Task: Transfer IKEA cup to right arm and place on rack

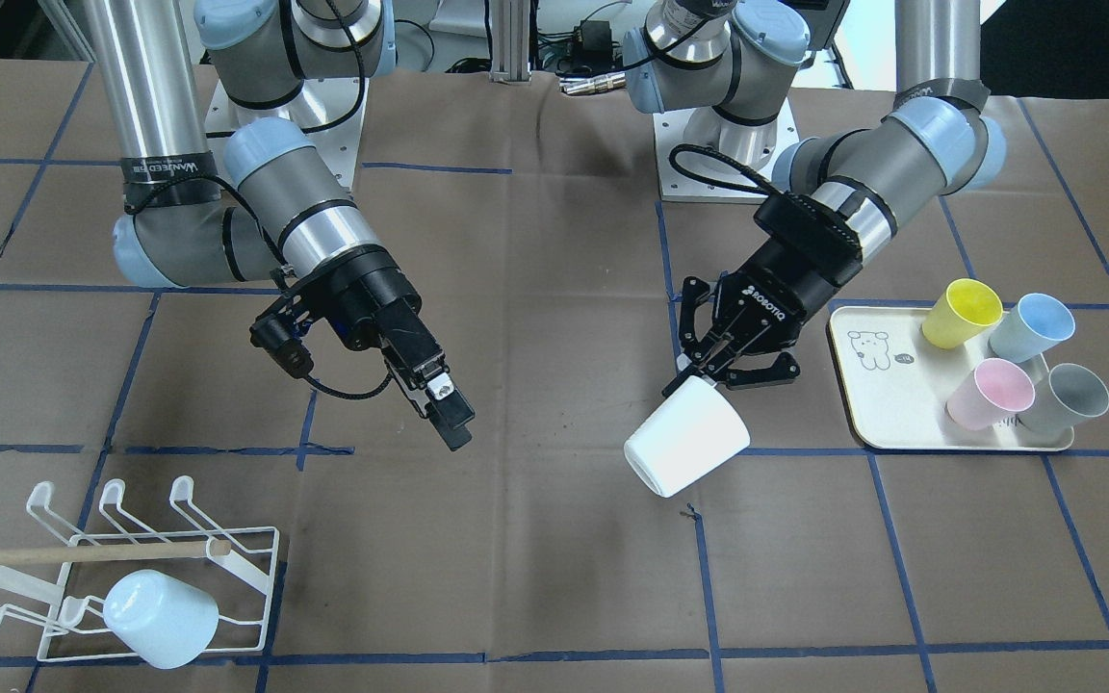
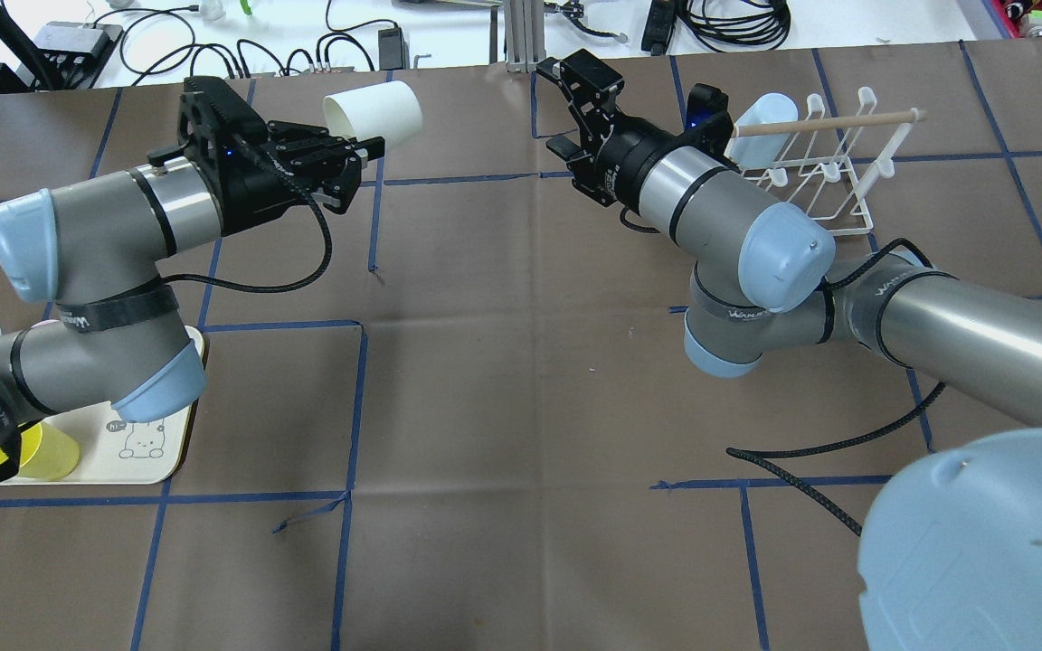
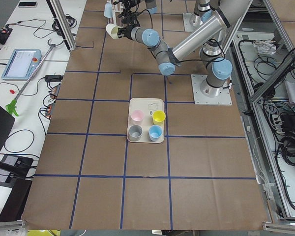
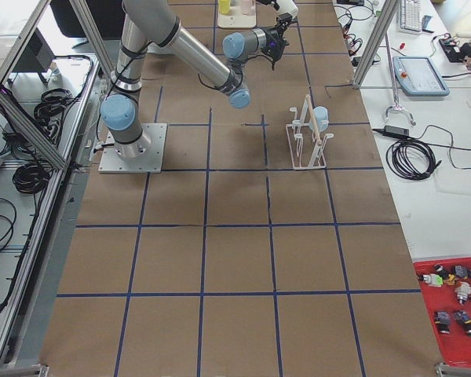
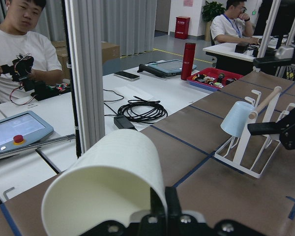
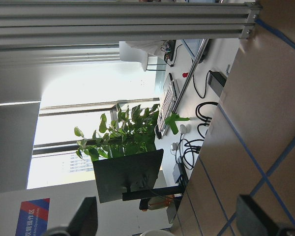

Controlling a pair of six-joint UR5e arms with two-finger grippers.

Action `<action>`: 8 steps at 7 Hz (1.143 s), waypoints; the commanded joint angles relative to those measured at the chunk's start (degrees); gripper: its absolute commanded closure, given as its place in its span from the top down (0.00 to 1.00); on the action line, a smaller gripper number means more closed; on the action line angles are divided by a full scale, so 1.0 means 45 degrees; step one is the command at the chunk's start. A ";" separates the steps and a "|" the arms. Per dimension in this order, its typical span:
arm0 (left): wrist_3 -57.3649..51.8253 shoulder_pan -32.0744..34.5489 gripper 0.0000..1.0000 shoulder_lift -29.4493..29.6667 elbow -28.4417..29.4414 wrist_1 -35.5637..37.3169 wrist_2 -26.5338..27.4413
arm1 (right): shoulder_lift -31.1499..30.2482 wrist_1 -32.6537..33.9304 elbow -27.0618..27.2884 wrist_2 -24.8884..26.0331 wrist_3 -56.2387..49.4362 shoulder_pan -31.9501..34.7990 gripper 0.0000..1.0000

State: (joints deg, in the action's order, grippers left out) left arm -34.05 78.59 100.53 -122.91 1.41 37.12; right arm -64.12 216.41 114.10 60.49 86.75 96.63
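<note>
Exterior front-facing view shows a cream tray carrying four cups: yellow, blue, pink and grey. At the table's opposite end, the white wire rack holds one pale blue cup on a prong, below its wooden dowel handle. The white cup hangs tilted above the table, grasped at its rim by the left end effector. The left wrist view adds that one finger sits inside the cup, pinching the wall. The right end effector is released and empty, well apart from the cup; the right wrist view shows its fingertips spread wide. Overhead, the left arm covers most of the tray, leaving the yellow and grey cups partly visible, and the right arm overlaps the rack's near edge. A person sits beyond the table in the left wrist view.
</note>
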 commanded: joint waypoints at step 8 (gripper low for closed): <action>0.4130 0.1851 0.00 0.1919 0.0301 0.4805 0.1810 | 0.0342 -0.0161 0.0172 -0.0004 -0.0059 -0.0029 1.00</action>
State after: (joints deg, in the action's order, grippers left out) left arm -15.56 86.61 109.14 -121.57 22.98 45.13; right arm -63.02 215.61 114.87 60.87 86.45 96.44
